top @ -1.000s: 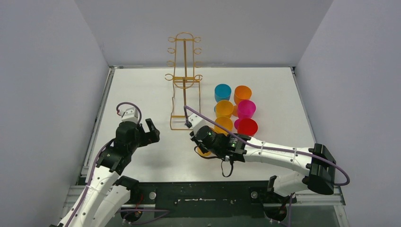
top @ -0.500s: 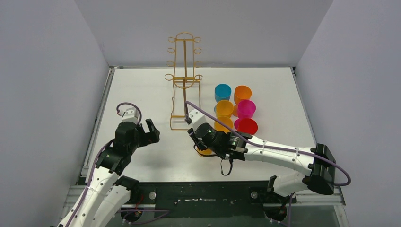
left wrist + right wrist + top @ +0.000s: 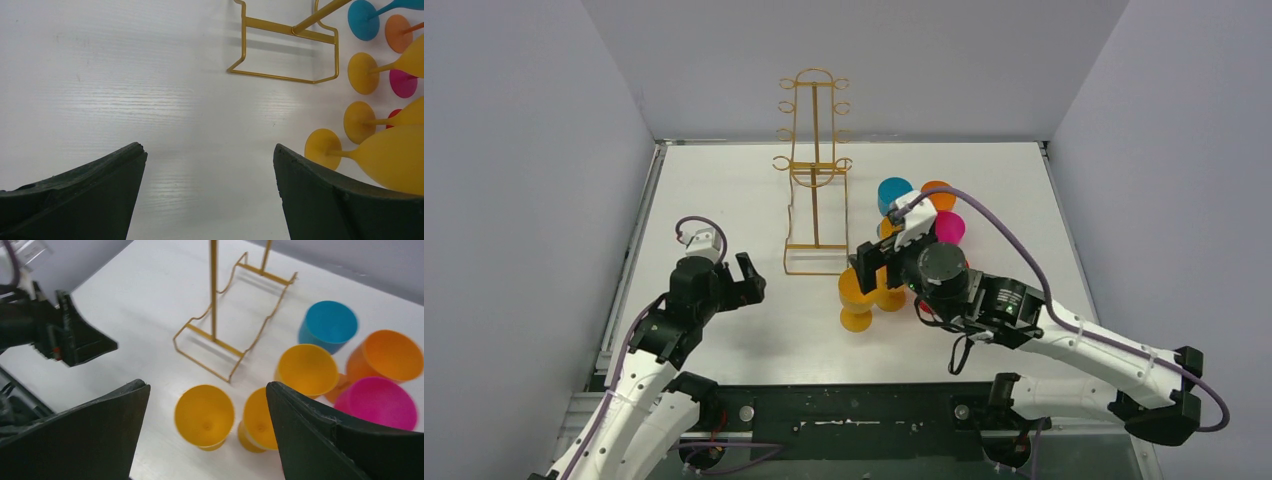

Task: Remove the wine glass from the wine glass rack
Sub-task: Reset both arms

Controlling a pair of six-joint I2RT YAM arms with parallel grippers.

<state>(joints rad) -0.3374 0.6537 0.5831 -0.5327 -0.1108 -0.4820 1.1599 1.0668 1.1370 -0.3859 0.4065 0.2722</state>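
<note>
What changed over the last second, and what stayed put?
The right gripper let go of the yellow wine glass: its jaws opened and the arm lifted and drew back to the right, leaving the glass standing on the table beside the wine glass rack. The left gripper, jaws open, the rack and the other glasses stayed as they were.

The right fingers (image 3: 100, 435) have opened and drawn back, leaving the yellow wine glass (image 3: 854, 290) standing uncovered.
</note>
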